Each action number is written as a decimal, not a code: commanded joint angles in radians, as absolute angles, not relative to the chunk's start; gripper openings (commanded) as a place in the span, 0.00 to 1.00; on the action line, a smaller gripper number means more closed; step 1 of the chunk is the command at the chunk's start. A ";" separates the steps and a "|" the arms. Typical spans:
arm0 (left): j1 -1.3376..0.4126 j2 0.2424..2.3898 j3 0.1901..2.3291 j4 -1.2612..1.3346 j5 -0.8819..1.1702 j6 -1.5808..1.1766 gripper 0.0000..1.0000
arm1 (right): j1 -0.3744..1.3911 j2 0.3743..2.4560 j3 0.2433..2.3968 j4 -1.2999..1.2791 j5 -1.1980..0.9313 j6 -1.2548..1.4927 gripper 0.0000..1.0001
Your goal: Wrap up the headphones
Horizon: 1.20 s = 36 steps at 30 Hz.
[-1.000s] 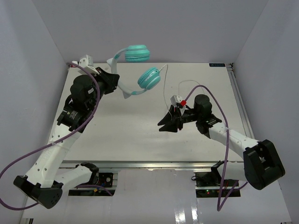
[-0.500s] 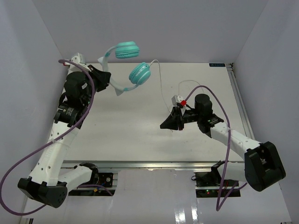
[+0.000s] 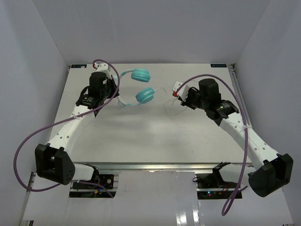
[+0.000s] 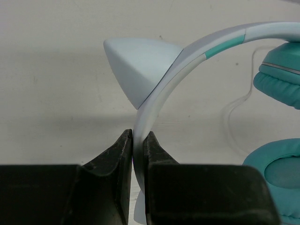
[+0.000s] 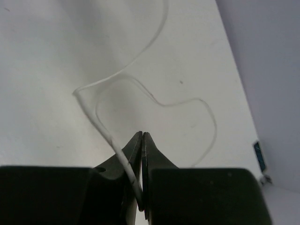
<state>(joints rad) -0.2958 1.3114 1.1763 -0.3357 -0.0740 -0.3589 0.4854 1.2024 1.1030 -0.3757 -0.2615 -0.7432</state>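
The headphones have two teal ear cups and a pale white headband, at the far left-centre of the table. My left gripper is shut on the headband, just below a pale cat-ear piece. Both cups show at the right of the left wrist view. The thin white cord runs from the cups to my right gripper, which is shut on it. In the right wrist view the cord enters the closed jaws and loops on the table beyond.
The white table has a metal rail along its right edge. Grey walls enclose the back and sides. Thick purple arm cables hang along both arms.
My left arm has lowered the headphones from high at the back down toward the table. My right gripper has moved to the far side and right, and has shut on the cord.
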 commanded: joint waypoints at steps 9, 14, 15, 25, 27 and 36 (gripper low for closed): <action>-0.387 1.426 1.103 -0.211 0.165 -0.163 0.00 | 0.562 1.185 1.255 -0.277 0.027 -1.083 0.08; -0.442 1.459 1.098 -0.159 0.241 -0.169 0.00 | 0.608 1.252 1.358 -0.313 -0.135 -1.009 0.08; -0.454 1.461 1.098 -0.148 0.249 -0.169 0.00 | 0.611 1.258 1.362 -0.312 -0.144 -1.001 0.08; -0.540 1.474 1.098 -0.058 0.330 -0.160 0.00 | 0.614 1.311 1.374 -0.285 -0.190 -1.014 0.08; -0.560 1.489 1.106 -0.051 0.331 -0.162 0.00 | 0.615 1.327 1.396 -0.285 -0.209 -0.999 0.08; -0.649 1.543 1.124 0.043 0.311 -0.206 0.00 | 0.623 1.377 1.397 -0.224 -0.202 -0.951 0.08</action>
<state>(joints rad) -0.6155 1.5439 1.0866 -0.0772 0.2787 -0.1590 0.6167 1.3637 1.3735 -0.3021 -0.1917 -0.9831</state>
